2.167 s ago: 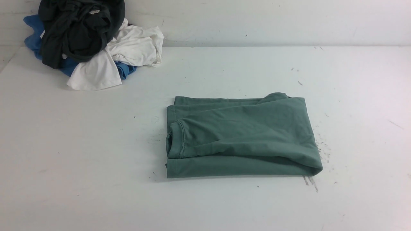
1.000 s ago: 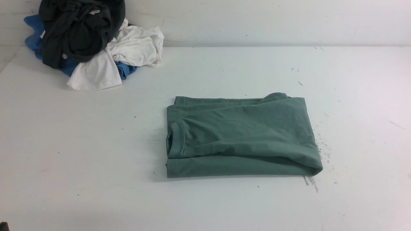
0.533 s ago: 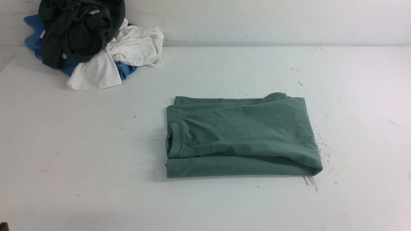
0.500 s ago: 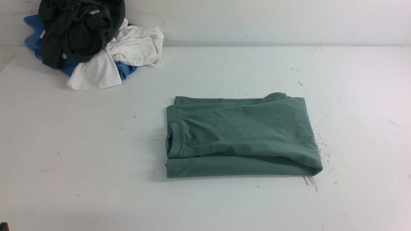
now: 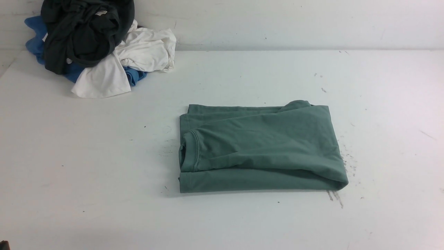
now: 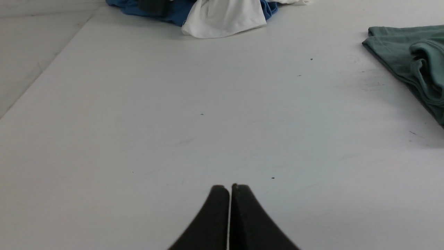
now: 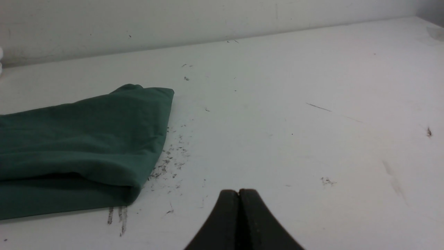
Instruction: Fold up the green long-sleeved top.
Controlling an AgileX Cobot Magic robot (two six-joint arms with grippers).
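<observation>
Green long-sleeved top [image 5: 260, 147] lies folded into a flat rectangle on the white counter [image 5: 86, 166], a bit right of centre, ribbed neck at its left edge, rounded fold at its near right corner. Nearest to the robot, left gripper [image 6: 229, 189] has its fingers pressed together, holding nothing, over bare counter well apart from the top's left edge [image 6: 406, 59]. Right gripper [image 7: 239, 192] likewise fully closed and empty, near the top's right fold [image 7: 138, 139] but not touching it, dark scuff marks [image 7: 170, 159] on the counter between them. Far left back corner by the wall: loose heap of clothes, black garment [image 5: 83, 31] on top, white garment [image 5: 138, 52] and blue garment [image 5: 34, 34] under it, well apart from the top
</observation>
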